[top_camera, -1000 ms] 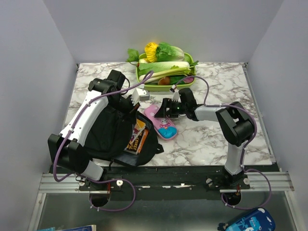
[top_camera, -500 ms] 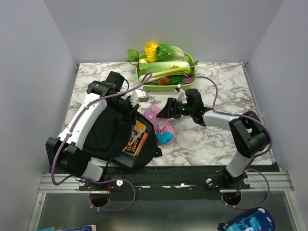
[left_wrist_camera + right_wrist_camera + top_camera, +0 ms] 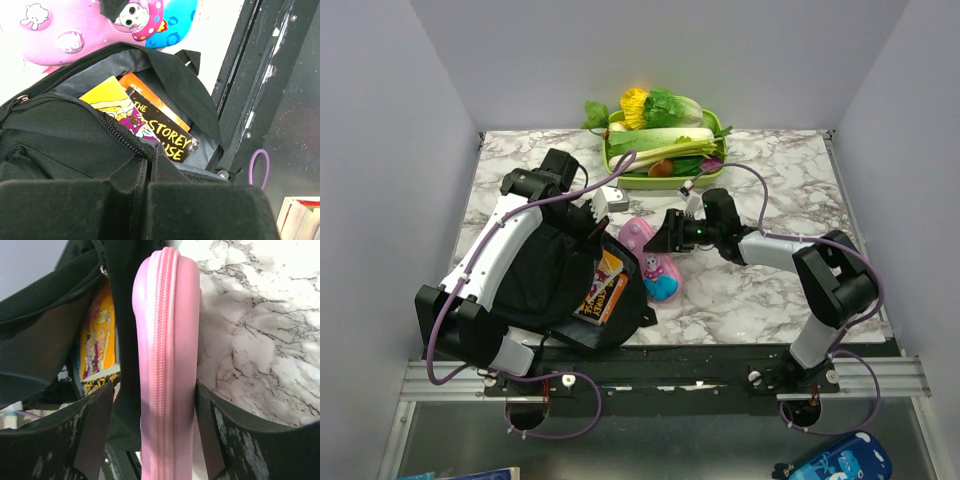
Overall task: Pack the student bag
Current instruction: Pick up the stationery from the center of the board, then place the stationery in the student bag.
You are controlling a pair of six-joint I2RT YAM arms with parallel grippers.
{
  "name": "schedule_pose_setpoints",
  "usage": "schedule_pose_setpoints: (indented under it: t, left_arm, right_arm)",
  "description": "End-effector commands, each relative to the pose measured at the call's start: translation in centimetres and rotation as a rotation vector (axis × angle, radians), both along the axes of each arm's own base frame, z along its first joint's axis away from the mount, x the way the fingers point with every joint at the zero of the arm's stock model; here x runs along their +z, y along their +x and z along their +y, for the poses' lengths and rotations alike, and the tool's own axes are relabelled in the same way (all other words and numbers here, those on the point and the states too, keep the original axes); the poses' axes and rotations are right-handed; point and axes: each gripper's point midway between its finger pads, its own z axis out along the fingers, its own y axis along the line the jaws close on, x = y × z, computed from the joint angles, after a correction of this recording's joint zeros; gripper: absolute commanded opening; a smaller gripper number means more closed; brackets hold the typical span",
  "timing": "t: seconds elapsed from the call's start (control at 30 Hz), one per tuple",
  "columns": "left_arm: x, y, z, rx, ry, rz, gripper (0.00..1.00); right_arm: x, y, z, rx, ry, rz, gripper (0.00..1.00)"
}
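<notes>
The student bag point(image 3: 545, 280) lies slumped on the near left part of the marble table point(image 3: 770, 290), under the left arm, with its mouth open toward the middle of the table and the grey lining showing. The left gripper point(image 3: 148, 167) is at the bag's zip rim, its two fingers pressed together with a fold of the black fabric pinched between them, holding that edge of the opening. Inside the mouth sit books point(image 3: 150, 125) with yellow and orange covers; on the dark one the words "THE", "STOREY" and the letters "USE" can be read, the rest being hidden. Just beside the mouth, on its right, is a pink pencil case point(image 3: 655, 262) with cartoon figures and a blue end. The right gripper point(image 3: 670, 232) has its fingers closing in on either flat side of the case, which is turned on its edge with its pink zip point(image 3: 161, 365) facing the wrist camera. At the table's far edge stands a green tray point(image 3: 716, 125) piled with vegetables, well apart from the bag.
</notes>
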Motion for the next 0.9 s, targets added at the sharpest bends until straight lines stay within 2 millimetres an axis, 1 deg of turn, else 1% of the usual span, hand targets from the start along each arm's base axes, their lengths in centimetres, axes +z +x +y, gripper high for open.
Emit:
schedule_pose_setpoints:
  t: [0.0,0.03,0.13,0.17,0.23,0.27,0.3,0.33,0.37,0.43,0.47,0.5,0.53,0.57,0.63,0.67,0.7,0.73,0.77,0.8,0.83,0.87]
  left_arm:
    - [0.9,0.5,-0.6,-0.011,-0.037,-0.05,0.0]
    - [1.0,0.5,-0.6,-0.01,-0.039,-0.05,0.0]
    - [0.9,0.5,-0.6,-0.01,-0.037,-0.047,0.0]
    - [0.9,0.5,-0.5,-0.009,-0.035,-0.048,0.0]
    - [0.9,0.4,-0.5,-0.008,-0.034,-0.044,0.0]
    - [0.9,0.4,-0.5,-0.006,-0.035,-0.043,0.0]
    - [1.0,0.5,-0.6,-0.005,-0.036,-0.046,0.0]
    - [1.0,0.6,-0.6,-0.003,-0.035,-0.046,0.0]
    - [1.2,0.7,-0.6,0.001,-0.035,-0.048,0.0]
    - [1.3,1.2,-0.8,0.008,-0.037,-0.055,0.0]
    - [1.6,1.4,-0.9,0.01,-0.041,-0.063,0.0]
    - [1.6,1.9,-1.0,0.018,-0.043,-0.062,0.0]
    - [1.7,2.1,-1.2,0.021,-0.048,-0.067,0.0]
    - [2.2,2.9,-1.2,0.032,-0.042,-0.09,0.0]
    - [2.5,4.1,-1.5,0.046,-0.037,-0.095,0.0]
    - [3.8,5.2,-1.7,0.052,-0.048,-0.137,0.0]
    - [3.8,6.0,-1.9,0.057,-0.037,-0.134,0.0]
    - [4.4,6.5,-2.0,0.059,-0.041,-0.142,0.0]
    - [6.1,7.4,-2.4,0.06,-0.058,-0.187,0.0]
    - [5.9,8.0,-2.4,0.063,-0.045,-0.176,0.0]
    - [6.5,8.5,-2.5,0.064,-0.047,-0.191,0.0]
    - [7.7,9.2,-2.7,0.067,-0.056,-0.227,0.0]
  right_arm:
    - [-2.8,0.0,-0.1,0.01,-0.206,0.002,0.73]
    - [-4.1,-0.4,0.0,0.024,-0.243,0.0,0.73]
    - [-5.6,-0.4,-0.4,0.0,-0.317,0.001,0.69]
    - [-6.0,-0.2,-0.7,-0.016,-0.343,-0.004,0.63]
    - [-5.9,0.0,-0.7,-0.017,-0.367,-0.026,0.55]
    - [-5.5,0.4,-0.9,-0.035,-0.38,-0.047,0.44]
    - [-5.1,0.7,-1.0,-0.047,-0.389,-0.062,0.39]
    - [-5.0,0.7,-1.6,-0.052,-0.421,-0.067,0.34]
    - [-4.3,2.0,-2.1,-0.103,-0.456,-0.104,0.25]
    - [-2.0,2.7,-3.1,-0.14,-0.491,-0.16,0.22]
    - [-0.4,3.8,-3.5,-0.183,-0.507,-0.209,0.2]
    - [1.7,3.9,-3.9,-0.203,-0.501,-0.243,0.19]
    - [2.8,4.1,-4.2,-0.219,-0.498,-0.268,0.18]
    - [4.1,4.2,-4.3,-0.229,-0.485,-0.293,0.17]
    - [6.7,3.7,-3.9,-0.216,-0.434,-0.324,0.17]
    - [7.2,3.3,-3.7,-0.21,-0.41,-0.314,0.17]
    - [7.6,2.7,-3.3,-0.185,-0.384,-0.302,0.17]
    - [7.9,2.3,-3.2,-0.175,-0.367,-0.295,0.17]
    - [8.4,1.8,-3.2,-0.172,-0.347,-0.286,0.17]
    - [8.7,1.0,-2.8,-0.139,-0.319,-0.274,0.17]
    - [8.5,0.3,-2.7,-0.121,-0.304,-0.257,0.17]
    - [8.5,-0.2,-2.5,-0.103,-0.287,-0.238,0.17]
